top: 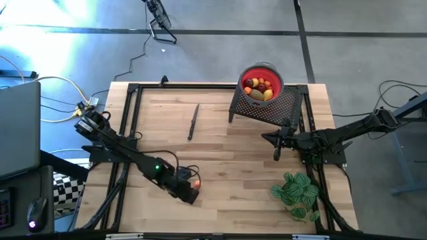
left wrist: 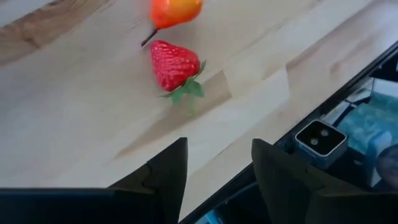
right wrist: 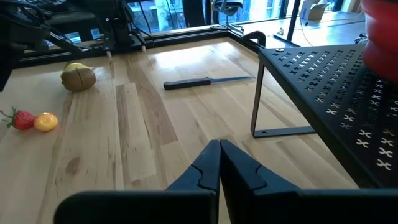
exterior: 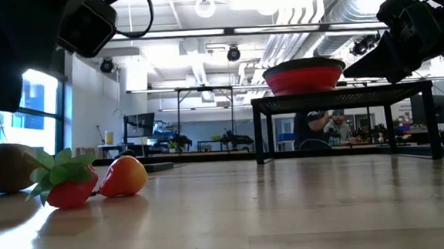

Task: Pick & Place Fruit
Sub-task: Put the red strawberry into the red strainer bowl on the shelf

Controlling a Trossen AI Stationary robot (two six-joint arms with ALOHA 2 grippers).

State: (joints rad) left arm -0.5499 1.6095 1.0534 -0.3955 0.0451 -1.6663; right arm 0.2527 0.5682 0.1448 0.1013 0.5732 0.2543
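A red strawberry (left wrist: 173, 65) with green leaves lay beside an orange-yellow fruit (left wrist: 175, 10) near the worktop's (top: 227, 167) front edge — left gripper (left wrist: 214, 165) fingers released above; right gripper (right wrist: 219, 163) fingers clenched — knife (top: 193, 122) mid-worktop.

Two dark jointed arms, a green light on the left arm (top: 157, 168), yellow cables at its base

The floor (top: 220, 53) around the wooden table (top: 227, 160) is grey concrete, crossed by dark seams, with a strong patch of light beyond the table's far left corner. Cables (top: 47, 100) trail past the left edge. In the low view, a large open hall lies behind: white ceiling with pipes and ducts (exterior: 309, 26), round lamps (exterior: 205, 6), tall windows (exterior: 40, 112) at the left, and a person (exterior: 315, 126) at a distant workbench.
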